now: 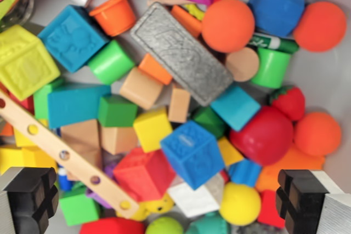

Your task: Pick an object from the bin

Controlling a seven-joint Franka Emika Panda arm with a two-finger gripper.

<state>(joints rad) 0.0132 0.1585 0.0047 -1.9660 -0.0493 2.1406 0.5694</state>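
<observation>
Bin (329,53), grey wall, seen from above in wrist view. Contents, as we count them: mixed toys, heaped.

- Blue embossed cube (192,154), top of pile, betw. the two fingers, nearest our centreline. Likely pick candidate, in our judgement.
- Red cube (143,173), touching it on wrist view's left.
- Yellow ball (239,204), just below/right of blue cube.
- Grey textured slab (181,53), lying diag., upper middle.
- Orange balls x3, e.g. (227,24); red ball (262,135).
- Wooden strip w/ holes (66,157), diag., lower left.

Gripper (170,201): fingers spread wide, one at each lower corner, nothing betw. them; holds nothing. Sits above pile, no contact that we can see.

Status: nothing picked yet. Left to do, as we judge: descend over one item, close, lift clear of bin.
</observation>
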